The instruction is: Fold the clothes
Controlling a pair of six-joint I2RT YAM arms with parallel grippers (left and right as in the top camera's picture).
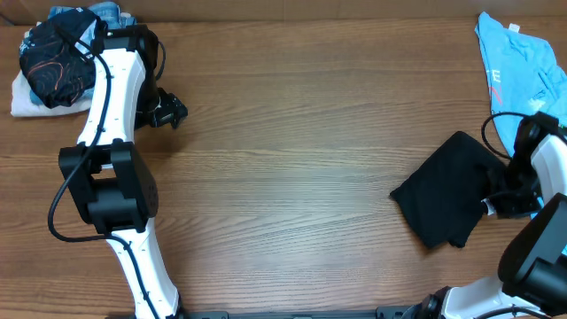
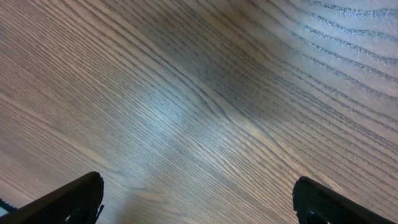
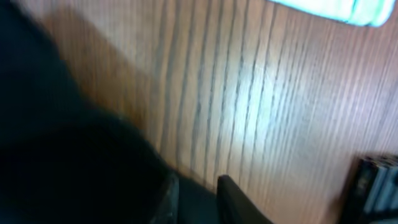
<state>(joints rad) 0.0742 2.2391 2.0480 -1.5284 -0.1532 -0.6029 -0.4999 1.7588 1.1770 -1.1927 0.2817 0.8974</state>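
The black T-shirt (image 1: 446, 190) lies bunched in a rough folded square on the right side of the wooden table (image 1: 292, 168). My right gripper (image 1: 492, 206) sits at its right edge. In the right wrist view the jaws (image 3: 196, 190) stand narrow with dark cloth (image 3: 68, 149) below them. A light blue printed T-shirt (image 1: 516, 66) lies crumpled at the far right; its edge (image 3: 329, 7) shows at the top of the right wrist view. My left gripper (image 1: 170, 112) hangs open over bare wood at the left, with its fingers (image 2: 74, 199) wide apart and nothing between them.
A pile of other garments (image 1: 55, 55), dark with red lines on top of white and blue pieces, sits at the far left corner beside the left arm. A black cable (image 1: 66, 208) loops out beside the left arm.
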